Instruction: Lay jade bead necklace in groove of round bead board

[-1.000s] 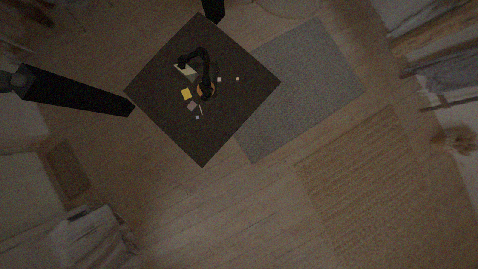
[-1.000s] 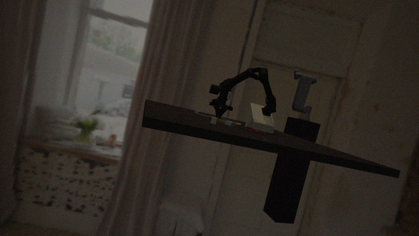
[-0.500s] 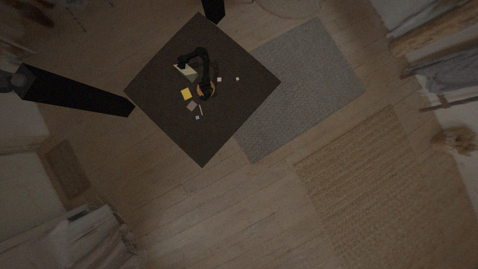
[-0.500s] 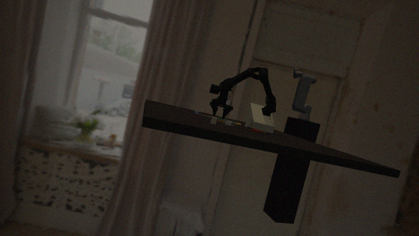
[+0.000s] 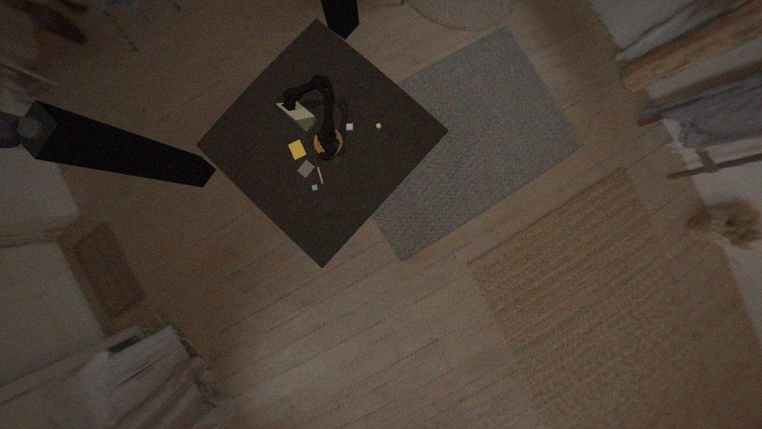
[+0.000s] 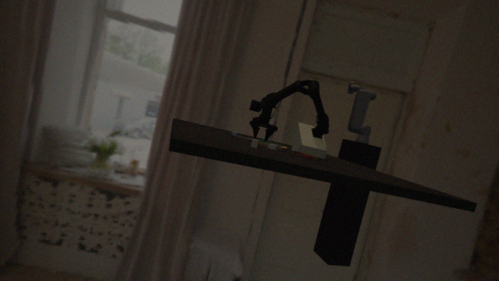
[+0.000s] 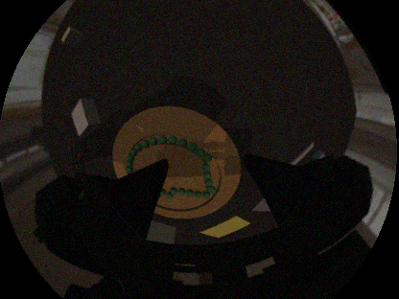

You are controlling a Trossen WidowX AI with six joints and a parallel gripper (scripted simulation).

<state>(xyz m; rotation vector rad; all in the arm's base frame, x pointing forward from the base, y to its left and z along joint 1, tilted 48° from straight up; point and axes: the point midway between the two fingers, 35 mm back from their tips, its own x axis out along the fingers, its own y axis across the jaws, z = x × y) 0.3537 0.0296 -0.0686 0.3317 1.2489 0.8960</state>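
The green bead necklace (image 7: 173, 140) lies as a closed-looking loop on the orange-brown round board (image 7: 168, 114) (image 5: 318, 142). In the wrist view its upper left follows the board's curve. Its right side runs inside the bare groove (image 7: 220, 179), bends at a corner at lower right, and its lower side runs nearly straight inside the groove. The lower left beads are hidden behind a finger. My gripper (image 7: 206, 160) (image 6: 261, 139) is open with nothing between its fingers, tips low over the board, one fingertip over the loop's inside, the other beyond the board's right edge.
A cream sloped block (image 5: 300, 112) (image 6: 307, 139) stands near the arm's base. A yellow square (image 5: 297, 149) (image 7: 225, 226), a pinkish-grey square (image 5: 305, 168), a pale stick (image 5: 319, 175), a bluish cube (image 5: 314, 186) and a white block (image 5: 349, 127) (image 7: 81, 117) lie around the board.
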